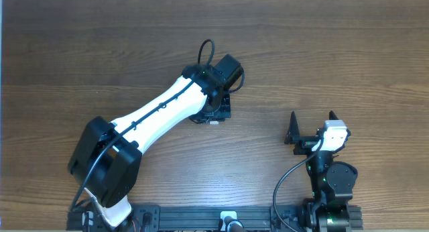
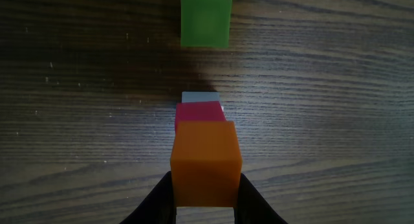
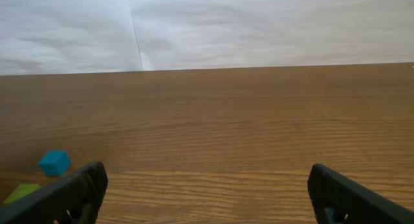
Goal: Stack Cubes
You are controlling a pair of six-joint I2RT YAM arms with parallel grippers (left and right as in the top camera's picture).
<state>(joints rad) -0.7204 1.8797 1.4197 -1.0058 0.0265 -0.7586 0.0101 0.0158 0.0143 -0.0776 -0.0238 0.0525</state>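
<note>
Orange cube (image 2: pixel 206 160), matte and square-edged, is clamped by left gripper (image 2: pixel 206 197), close to red cube (image 2: pixel 199 111); grained wooden table (image 2: pixel 323 120). Right gripper (image 3: pixel 210 191) is held spread wide.

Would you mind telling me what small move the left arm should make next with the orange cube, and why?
Probably ease the left gripper straight down a little before opening. It is shut on the orange cube, which sits in line with the pink cube and a pale cube beyond it; whether orange touches pink I cannot tell.
</note>
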